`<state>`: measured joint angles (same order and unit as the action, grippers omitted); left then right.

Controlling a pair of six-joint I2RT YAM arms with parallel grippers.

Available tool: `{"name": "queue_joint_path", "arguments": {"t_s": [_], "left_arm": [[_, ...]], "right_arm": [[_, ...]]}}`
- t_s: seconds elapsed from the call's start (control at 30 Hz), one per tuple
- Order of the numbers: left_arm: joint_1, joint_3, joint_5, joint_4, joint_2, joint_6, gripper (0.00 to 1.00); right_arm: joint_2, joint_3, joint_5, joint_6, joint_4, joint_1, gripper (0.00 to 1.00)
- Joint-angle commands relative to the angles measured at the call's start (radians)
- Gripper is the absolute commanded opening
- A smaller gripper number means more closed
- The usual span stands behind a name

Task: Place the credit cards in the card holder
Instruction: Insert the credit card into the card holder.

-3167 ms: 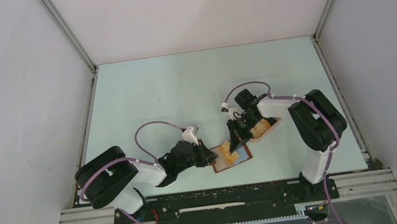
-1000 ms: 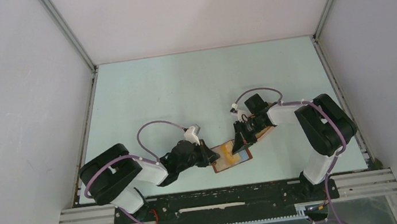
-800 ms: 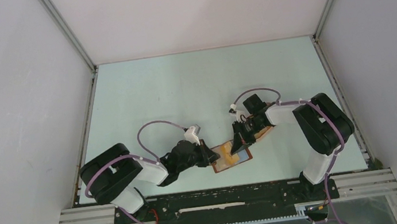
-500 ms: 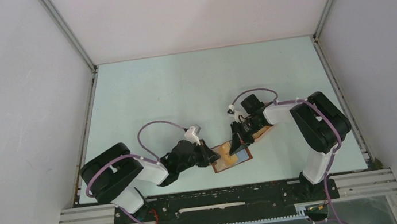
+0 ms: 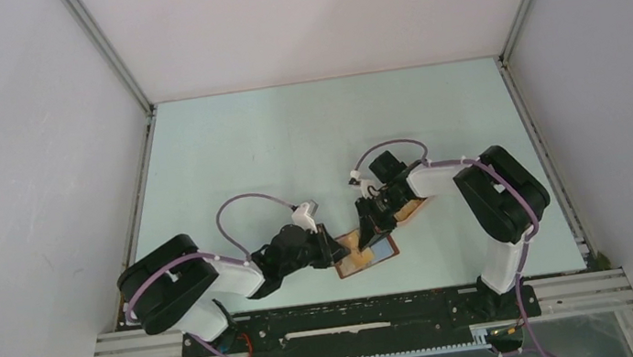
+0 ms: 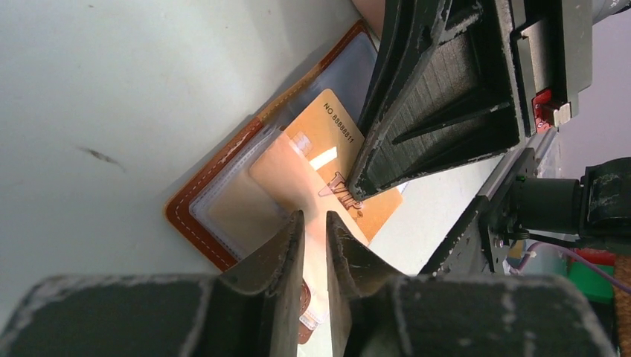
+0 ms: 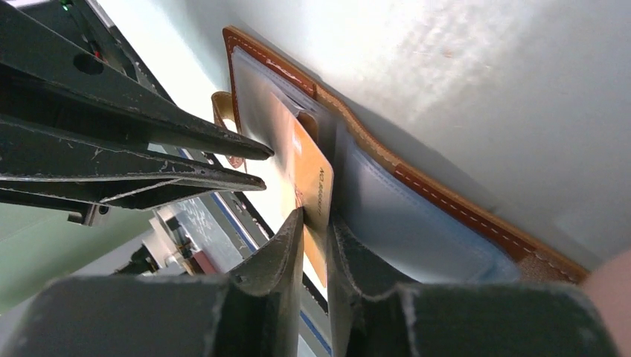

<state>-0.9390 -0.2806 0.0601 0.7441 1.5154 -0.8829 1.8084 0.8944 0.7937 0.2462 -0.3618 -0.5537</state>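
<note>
The reddish-brown card holder (image 5: 365, 255) lies open on the table between my two grippers. A yellow-orange credit card (image 6: 327, 137) stands partly slid into its clear pocket (image 7: 312, 182). A light blue card (image 7: 420, 223) lies flat in the holder beside it. My right gripper (image 7: 316, 223) straddles the orange card's outer edge, its jaws a narrow gap apart. In the top view it (image 5: 365, 226) sits at the holder's far side. My left gripper (image 6: 315, 223) is over the holder's near flap (image 6: 186, 212), jaws slightly parted with the pale lining between them.
A pink tray (image 5: 411, 208) sits just right of the holder, under the right arm's wrist. The two grippers nearly touch tip to tip over the holder. The table's front rail (image 5: 357, 307) runs close in front of the left gripper.
Both grippers' jaws have parted slightly from shut. The right gripper has shifted a little to the left along the holder, and the orange card sits deeper in the pocket.
</note>
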Motion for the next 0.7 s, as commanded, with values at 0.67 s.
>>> {"name": "queue_joint_path", "arguments": {"t_s": [0.67], "left_arm": [[0.003, 0.107, -0.090, -0.278, -0.253, 0.039, 0.18]], "right_arm": [[-0.104, 0.096, -0.265, -0.210, -0.147, -0.125, 0.49]]}}
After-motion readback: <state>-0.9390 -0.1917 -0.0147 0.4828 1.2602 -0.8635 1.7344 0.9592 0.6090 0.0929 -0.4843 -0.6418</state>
